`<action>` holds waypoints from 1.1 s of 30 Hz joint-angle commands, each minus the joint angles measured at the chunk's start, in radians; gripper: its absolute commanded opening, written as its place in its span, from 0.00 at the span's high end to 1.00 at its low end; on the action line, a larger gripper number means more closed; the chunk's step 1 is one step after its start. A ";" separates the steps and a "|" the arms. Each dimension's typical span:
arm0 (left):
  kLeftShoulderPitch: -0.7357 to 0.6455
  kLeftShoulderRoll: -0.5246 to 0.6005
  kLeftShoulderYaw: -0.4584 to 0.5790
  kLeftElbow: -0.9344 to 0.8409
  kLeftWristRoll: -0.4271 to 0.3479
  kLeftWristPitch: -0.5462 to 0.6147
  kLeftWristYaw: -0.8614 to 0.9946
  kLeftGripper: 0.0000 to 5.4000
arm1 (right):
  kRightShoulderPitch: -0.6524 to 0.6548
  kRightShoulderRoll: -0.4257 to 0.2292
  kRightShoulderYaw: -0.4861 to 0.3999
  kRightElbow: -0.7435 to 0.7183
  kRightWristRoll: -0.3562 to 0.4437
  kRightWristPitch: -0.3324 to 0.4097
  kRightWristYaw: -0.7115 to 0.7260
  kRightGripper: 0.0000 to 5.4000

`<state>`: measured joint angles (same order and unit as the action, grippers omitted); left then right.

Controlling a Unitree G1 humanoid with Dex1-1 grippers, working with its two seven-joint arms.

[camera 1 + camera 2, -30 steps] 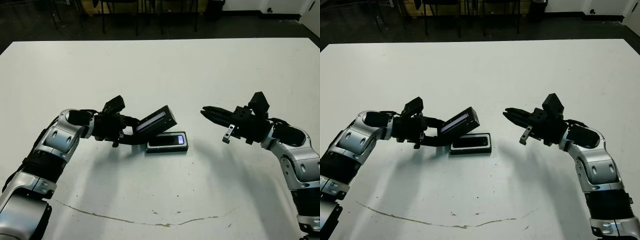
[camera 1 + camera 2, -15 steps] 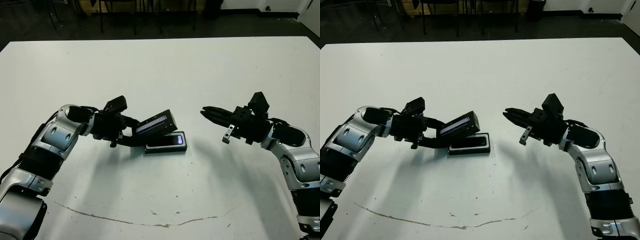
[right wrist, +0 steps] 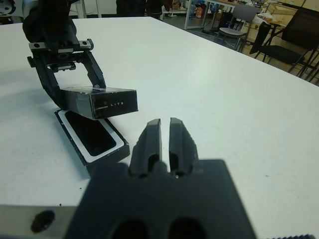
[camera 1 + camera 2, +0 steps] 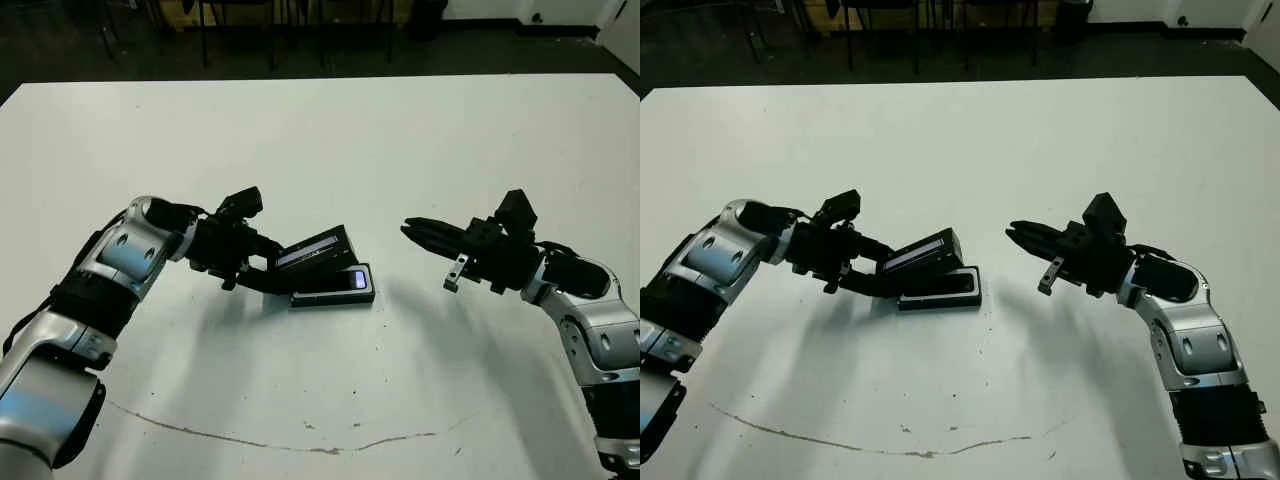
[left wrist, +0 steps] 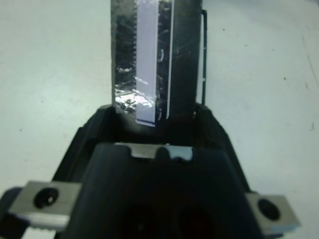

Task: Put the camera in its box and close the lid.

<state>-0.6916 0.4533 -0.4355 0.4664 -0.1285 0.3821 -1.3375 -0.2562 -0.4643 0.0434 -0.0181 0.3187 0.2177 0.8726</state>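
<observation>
Table: the white table (image 4: 320, 140) carries everything; a thin dark scuff line (image 4: 250, 440) curves along its near edge, and the action sits a little left of its middle.
Right gripper: the black two-fingered right gripper (image 4: 412, 229) hangs above the table on the right side, well apart from the box, empty, its fingers pressed together with only a sliver between them in the right wrist view.
Box: the small shallow black box with white lining and rounded corners (image 4: 335, 287) lies flat on the table near the middle.
Camera: the slim black rectangular camera with a bluish shiny spot at one end (image 4: 358, 280) lies inside the box, the spot at the end towards the table's right edge.
Lid: the black rectangular lid with a pale grey-lilac stripe (image 4: 318, 249) is tilted over the box's far long side, its end towards the table's left edge low by the box and its other end raised; whether it touches the box rim I cannot tell.
Left gripper: the black two-fingered left gripper (image 4: 262, 262) pinches the lid by its lower end, one finger on each side.
Done: the camera appears seated in its box.
Left: by my judgement, the lid needs levelling, lining up with the rim and pressing down, then letting go.
Beyond: dark floor and chair legs (image 4: 240, 30) past the table's far edge.
</observation>
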 commanded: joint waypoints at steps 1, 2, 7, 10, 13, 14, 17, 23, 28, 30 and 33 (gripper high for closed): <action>0.083 -0.037 -0.080 0.051 0.057 0.020 -0.007 0.52 | 0.019 -0.010 0.007 -0.002 -0.014 0.010 -0.008 1.00; 0.084 -0.037 -0.081 0.051 0.058 0.019 -0.009 0.52 | 0.018 -0.010 0.008 0.000 -0.016 0.005 -0.006 1.00; 0.079 -0.026 -0.091 0.031 0.060 0.040 -0.031 0.52 | 0.016 -0.002 0.011 0.004 -0.015 0.004 -0.013 1.00; 0.077 -0.013 -0.107 0.010 0.064 0.036 -0.052 0.52 | 0.019 0.000 0.012 0.000 -0.011 0.013 -0.016 1.00; 0.078 0.003 -0.118 -0.018 0.064 0.024 -0.067 0.52 | 0.020 -0.002 0.015 -0.003 -0.013 0.013 -0.020 1.00; 0.078 0.009 -0.119 -0.029 0.061 0.029 -0.073 0.52 | 0.021 -0.003 0.016 -0.006 -0.015 0.013 -0.022 1.00; 0.080 0.021 -0.118 -0.056 0.048 0.060 -0.079 0.52 | 0.022 -0.007 0.019 -0.016 -0.012 0.027 -0.027 1.00; 0.092 0.044 -0.117 -0.111 0.043 0.075 -0.082 0.52 | 0.026 0.000 0.019 -0.020 -0.009 0.029 -0.029 1.00; 0.099 0.042 -0.118 -0.118 0.046 0.067 -0.083 0.52 | 0.026 0.002 0.018 -0.021 -0.006 0.037 -0.032 1.00; 0.103 0.038 -0.118 -0.121 0.048 0.075 -0.077 0.52 | 0.027 0.000 0.021 -0.025 -0.015 0.029 -0.037 1.00; 0.105 0.030 -0.121 -0.114 0.049 0.083 -0.076 0.52 | 0.026 -0.001 0.022 -0.021 -0.013 0.023 -0.035 1.00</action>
<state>-0.6734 0.4975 -0.4887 0.3263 -0.1015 0.4243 -1.3853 -0.2448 -0.4624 0.0599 -0.0426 0.3149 0.2378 0.8394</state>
